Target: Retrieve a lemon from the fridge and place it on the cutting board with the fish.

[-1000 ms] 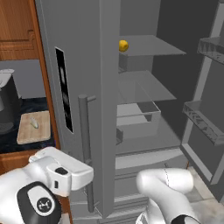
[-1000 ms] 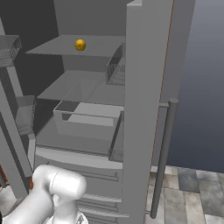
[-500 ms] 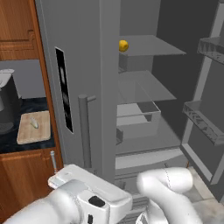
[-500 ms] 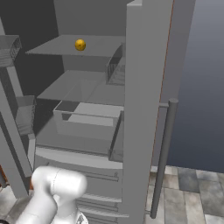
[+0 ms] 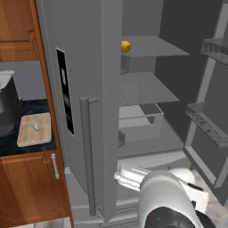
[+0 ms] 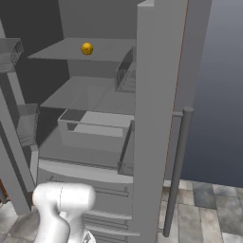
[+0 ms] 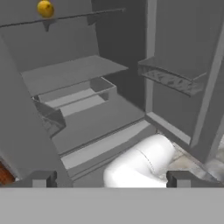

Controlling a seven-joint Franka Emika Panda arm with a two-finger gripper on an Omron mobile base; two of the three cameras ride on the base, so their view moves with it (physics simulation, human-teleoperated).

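I see the lemon on the top shelf of the open fridge, near that shelf's front left corner. My gripper points into the fridge, fingers spread wide, grasping nothing

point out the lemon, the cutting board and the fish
lemon (image 5: 125, 46), left base view, middle of the fruit on the top fridge shelf
cutting board (image 5: 41, 135), left base view, bare wood near its lower right corner
fish (image 5: 34, 126), left base view, middle of its pale body
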